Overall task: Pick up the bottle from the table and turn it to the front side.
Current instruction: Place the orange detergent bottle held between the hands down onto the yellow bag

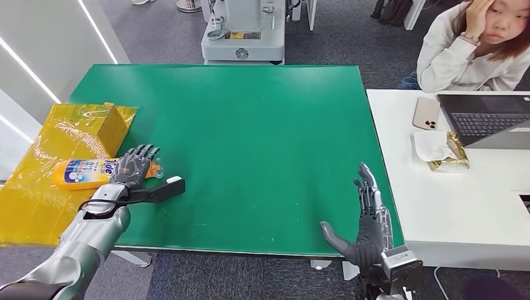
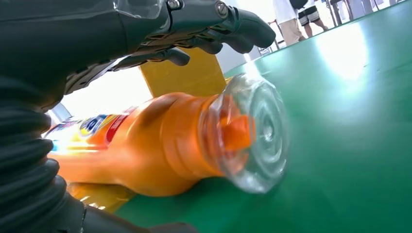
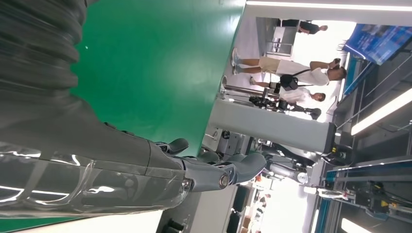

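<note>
Bottle (image 1: 84,172) lies at table's (image 1: 262,144) left edge (under left hand (image 1: 132,167)).

Bright, even overhead light; glare on the green table (image 2: 340,58); bottle cap (image 2: 252,133) blurred close up.

Orange bottle (image 2: 145,150) lies on the green table (image 2: 340,145) — left hand (image 2: 194,29) arched above, seemingly not touching.

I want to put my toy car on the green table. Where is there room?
The green table is bare across its middle and far side, between the left hand and the right hand. The left edge is crowded: the orange bottle, yellow sheet and yellow box.
</note>
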Motion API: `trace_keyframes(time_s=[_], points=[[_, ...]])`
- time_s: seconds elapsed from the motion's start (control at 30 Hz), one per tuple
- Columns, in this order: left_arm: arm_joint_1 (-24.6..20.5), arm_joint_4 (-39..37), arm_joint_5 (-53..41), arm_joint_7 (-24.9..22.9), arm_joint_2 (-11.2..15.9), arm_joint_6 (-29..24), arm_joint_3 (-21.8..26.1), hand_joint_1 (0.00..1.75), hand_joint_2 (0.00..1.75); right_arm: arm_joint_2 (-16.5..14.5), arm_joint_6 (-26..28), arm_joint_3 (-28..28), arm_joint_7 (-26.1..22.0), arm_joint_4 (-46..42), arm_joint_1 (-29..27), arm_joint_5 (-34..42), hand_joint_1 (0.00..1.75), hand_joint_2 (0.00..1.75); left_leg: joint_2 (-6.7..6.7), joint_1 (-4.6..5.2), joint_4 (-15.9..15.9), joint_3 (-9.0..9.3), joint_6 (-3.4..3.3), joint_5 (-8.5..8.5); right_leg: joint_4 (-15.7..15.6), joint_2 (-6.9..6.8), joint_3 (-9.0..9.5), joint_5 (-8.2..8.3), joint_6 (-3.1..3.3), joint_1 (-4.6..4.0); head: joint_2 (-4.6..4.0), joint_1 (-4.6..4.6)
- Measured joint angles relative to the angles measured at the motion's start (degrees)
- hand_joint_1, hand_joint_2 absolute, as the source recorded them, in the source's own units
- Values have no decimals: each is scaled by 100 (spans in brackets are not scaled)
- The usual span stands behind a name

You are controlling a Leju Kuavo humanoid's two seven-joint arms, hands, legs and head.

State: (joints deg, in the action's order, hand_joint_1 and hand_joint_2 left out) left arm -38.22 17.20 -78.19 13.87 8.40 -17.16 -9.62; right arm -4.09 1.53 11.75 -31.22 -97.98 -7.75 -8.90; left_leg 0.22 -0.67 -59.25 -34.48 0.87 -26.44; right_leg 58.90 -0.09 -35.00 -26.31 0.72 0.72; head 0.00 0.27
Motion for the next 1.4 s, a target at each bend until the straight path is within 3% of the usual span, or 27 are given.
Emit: trace_keyframes(time_s=[0.03, 0.17, 0.33, 0.5, 0.63, 0.7, 0.77, 0.83, 0.97, 1.1, 1.4], points=[[0, 0, -5, -3, -10, -18, 0, 0, 175, 0, -1, -1, 1, 0, -1, 0, 0, 175, 0, 0, 0, 0, 0, 0, 0, 0, 0, 0, 0, 0, 0, 0], [0, 2, 16, -16, -81, -153, 2, 0, 0, -11, -16, -27, 7, 0, -11, -2, 0, 175, 0, 0, 0, 0, 0, 0, 0, 0, -1, 0, 0, 0, 0, 0], [-3, 51, 153, -113, -219, -389, 58, 0, 0, -72, -77, -89, 33, 0, -35, -11, 0, 175, 0, 0, 0, 0, 0, 0, 0, 0, -1, 0, 0, 0, 0, 1], [-5, 271, 162, -303, -403, -1282, 115, 0, 0, -128, -103, -160, 103, 0, -36, -15, 0, 175, -2, 0, -1, -1, 0, 0, 0, -1, 0, 0, 0, 0, 0, 0], [-2, 469, 361, -169, -565, -1624, 175, 0, 0, -172, -103, -218, 115, 0, -38, -15, 0, 175, 0, 0, -1, -1, 0, 0, 0, -1, 0, 0, 0, 0, 0, 0], [13, 566, 704, 119, -645, -1594, 227, 0, 0, -187, -102, -241, 116, 0, -40, -15, 0, 175, 0, 0, -1, -1, 0, 0, 0, -1, 0, 0, 0, 0, 0, -1], [71, 757, 1535, 725, -757, -1294, 360, 0, 0, -212, -101, -272, 119, 0, -48, -16, 0, 175, -1, 0, -1, -1, 0, 0, 0, -1, 0, 0, 0, 0, 0, -1], [218, 1107, 2664, 1354, -906, -622, 529, 0, 0, -249, -101, -314, 121, 0, -69, -18, 0, 175, -1, 0, -1, -1, -1, -1, 0, -1, 0, 0, 0, 1, 0, -1], [731, 2141, 4597, 1862, -1223, 889, 597, 0, 0, -307, -103, -371, 114, 0, -117, -20, 0, 175, 0, 1, -1, -3, 0, -4, -2, -1, -1, 0, -1, 1, 0, 1], [1215, 3198, 5542, 1887, -1438, 1500, 320, 0, 175, -339, -109, -376, 106, -3, -153, -39, 0, 175, -1, 1, -1, -4, -2, -9, -4, -1, 0, -2, -3, 1, 0, 1], [1920, 4606, 6903, 1810, -1741, 2624, -502, 0, 175, -367, -20, -240, 121, -86, -248, -104, 0, 175, -2, 1, -1, -3, -3, -10, -4, -4, 1, -2, -4, 1, 0, 0]])
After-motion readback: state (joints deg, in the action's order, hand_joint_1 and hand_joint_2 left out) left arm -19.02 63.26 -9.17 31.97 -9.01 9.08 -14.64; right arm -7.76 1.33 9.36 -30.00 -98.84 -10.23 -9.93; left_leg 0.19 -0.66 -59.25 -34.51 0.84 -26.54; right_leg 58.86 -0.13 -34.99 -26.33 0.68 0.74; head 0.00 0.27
